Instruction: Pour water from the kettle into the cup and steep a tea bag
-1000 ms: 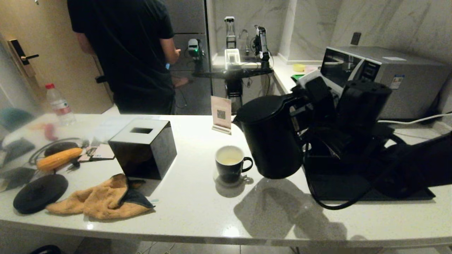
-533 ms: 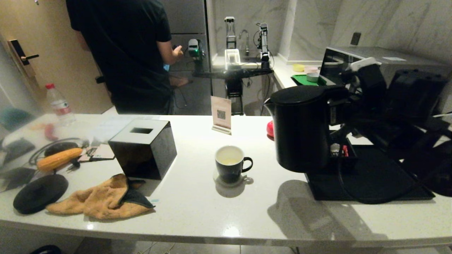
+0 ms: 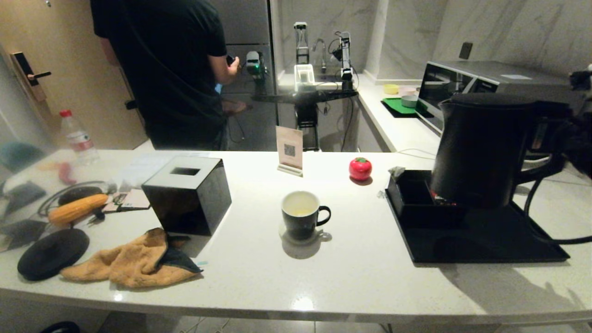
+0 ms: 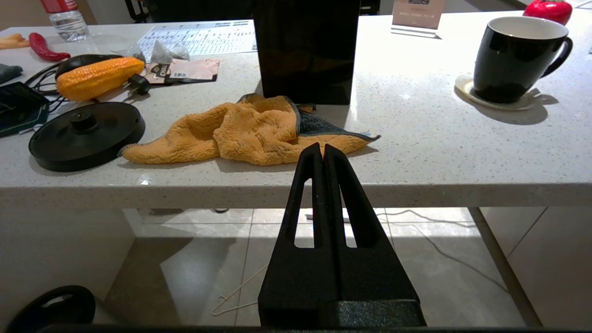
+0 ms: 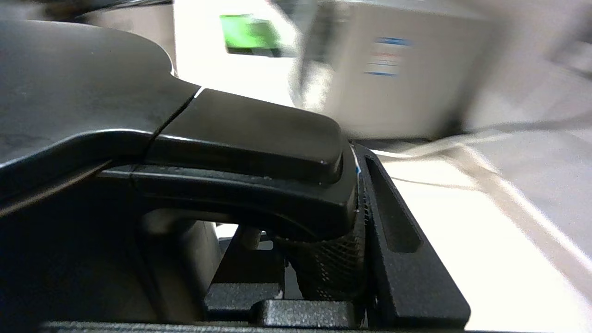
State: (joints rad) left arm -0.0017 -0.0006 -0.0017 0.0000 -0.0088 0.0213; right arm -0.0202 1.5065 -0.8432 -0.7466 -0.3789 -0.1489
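**Kettle Hanging Over the Tray, Cup Waiting**

The right gripper is squeezing the handle of the kettle at the far right of the counter. The kettle is standing straight up, spout pointing toward the cup, and seems to be hanging above the black tray, beside the small box of sachets on it. Whether its bottom is touching the tray is hard to tell.

The cup is sitting on a little coaster in the middle of the counter, well apart from the kettle, on the kettle's left. Its handle is pointing toward the kettle. Inside, the water is looking pale yellow. The tea bag is not showing clearly.

The kettle is big, round and dull black, with a smooth lid. The cup is small and shiny, white inside. The counter is hard, speckled stone.

The left gripper is resting low in front of the counter edge, its two fingers pressed together on nothing. The right arm is much nearer the tray, so it is probably the one to set the kettle down next.
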